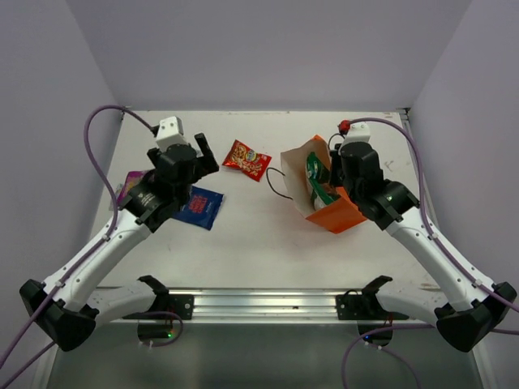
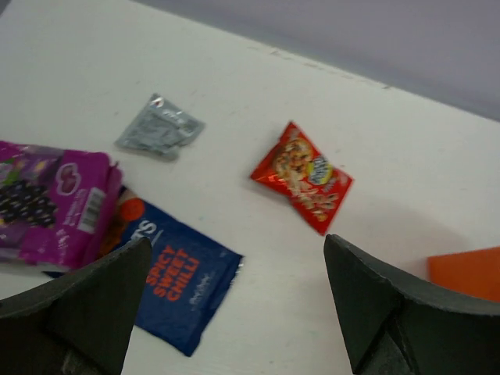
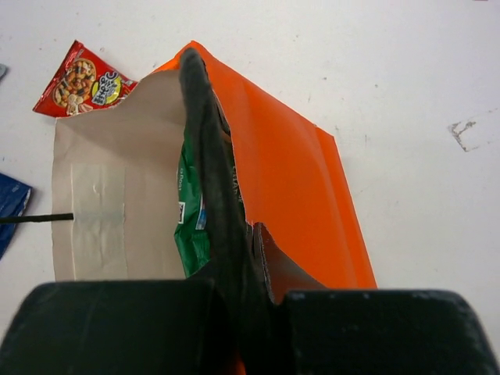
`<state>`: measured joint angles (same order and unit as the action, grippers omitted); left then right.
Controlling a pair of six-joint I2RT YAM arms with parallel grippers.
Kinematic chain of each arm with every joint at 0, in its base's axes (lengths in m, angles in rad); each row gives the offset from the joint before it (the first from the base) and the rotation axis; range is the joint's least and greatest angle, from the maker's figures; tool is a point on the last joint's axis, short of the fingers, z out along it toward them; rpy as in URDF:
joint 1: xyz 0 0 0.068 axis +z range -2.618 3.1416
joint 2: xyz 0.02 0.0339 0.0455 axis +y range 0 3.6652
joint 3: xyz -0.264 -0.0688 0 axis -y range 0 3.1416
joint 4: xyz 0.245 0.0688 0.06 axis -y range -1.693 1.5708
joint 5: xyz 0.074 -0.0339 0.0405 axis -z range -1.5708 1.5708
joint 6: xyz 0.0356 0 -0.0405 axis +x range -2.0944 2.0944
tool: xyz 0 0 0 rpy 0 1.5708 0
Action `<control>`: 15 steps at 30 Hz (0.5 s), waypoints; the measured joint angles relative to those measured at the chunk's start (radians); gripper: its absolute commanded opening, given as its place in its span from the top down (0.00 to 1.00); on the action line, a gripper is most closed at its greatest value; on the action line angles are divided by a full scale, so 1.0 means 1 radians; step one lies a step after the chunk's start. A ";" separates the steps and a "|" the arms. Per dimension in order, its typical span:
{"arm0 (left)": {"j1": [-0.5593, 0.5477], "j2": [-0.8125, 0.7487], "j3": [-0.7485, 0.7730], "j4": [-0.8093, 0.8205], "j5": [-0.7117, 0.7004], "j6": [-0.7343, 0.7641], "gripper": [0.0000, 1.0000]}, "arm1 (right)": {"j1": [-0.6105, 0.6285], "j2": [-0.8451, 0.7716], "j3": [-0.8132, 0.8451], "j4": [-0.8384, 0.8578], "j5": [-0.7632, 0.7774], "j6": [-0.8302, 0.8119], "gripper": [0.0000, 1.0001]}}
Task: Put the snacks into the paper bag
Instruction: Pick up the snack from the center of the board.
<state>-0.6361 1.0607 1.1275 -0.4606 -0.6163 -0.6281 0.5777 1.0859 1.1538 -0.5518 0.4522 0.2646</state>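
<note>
The left pincer (image 2: 236, 250) hangs wide apart over open tabletop (image 1: 259, 243) between the blue packet (image 2: 183, 285) and the red packet (image 2: 303, 176). The magenta packet (image 2: 55, 199) and silver packet (image 2: 160, 125) lie farther left. The right pincer (image 3: 195, 86) is clamped on the rim of the paper bag (image 3: 297, 187), with the green packet (image 3: 191, 226) inside.

— What's lying on the white counter (image 1: 259, 251)?
— Upper middle of the top view, a red snack packet (image 1: 246, 160). Left of centre, a dark blue "Spicy Sweet Chilli" packet (image 1: 199, 207), one corner touching a magenta-purple packet (image 1: 130, 188) at far left.
— Anything else?
— In the left wrist view, upper left, there's a crumpled silver-grey packet (image 2: 160, 126), apart from the others. The orange paper bag (image 1: 345, 217) rests at right.
</note>
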 measured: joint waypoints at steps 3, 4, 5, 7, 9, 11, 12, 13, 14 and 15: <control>0.082 0.091 -0.027 -0.045 -0.039 0.061 0.03 | 0.000 0.000 -0.002 0.002 -0.016 -0.013 1.00; 0.097 0.124 -0.028 -0.052 -0.048 0.077 0.03 | 0.000 0.000 -0.005 0.004 -0.023 -0.017 1.00; 0.116 0.170 -0.028 -0.058 -0.057 0.100 0.03 | 0.000 -0.001 -0.008 0.008 -0.027 -0.020 1.00; 0.148 0.257 -0.030 -0.066 -0.081 0.141 0.03 | 0.000 -0.001 -0.015 0.017 -0.038 -0.024 1.00; 0.176 0.330 -0.030 -0.069 -0.096 0.182 0.04 | 0.000 -0.001 -0.017 0.021 -0.053 -0.028 1.00; 0.206 0.395 -0.027 -0.068 -0.102 0.220 0.04 | 0.000 -0.005 -0.017 0.023 -0.061 -0.033 1.00; 0.219 0.431 -0.023 -0.069 -0.108 0.235 0.04 | 0.000 -0.007 -0.017 0.022 -0.065 -0.035 1.00; 0.230 0.472 -0.013 -0.072 -0.122 0.256 0.05 | 0.000 -0.012 -0.017 0.022 -0.074 -0.037 1.00; 0.238 0.507 -0.002 -0.072 -0.132 0.272 0.06 | 0.000 -0.017 -0.017 0.021 -0.079 -0.038 1.00; 0.245 0.553 0.012 -0.073 -0.141 0.286 0.06 | 0.000 -0.022 -0.017 0.021 -0.084 -0.039 1.00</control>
<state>-0.3912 1.6135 1.1397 -0.5335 -0.7574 -0.3424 0.5781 1.0637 1.1366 -0.5312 0.3679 0.2260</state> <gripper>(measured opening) 0.951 0.015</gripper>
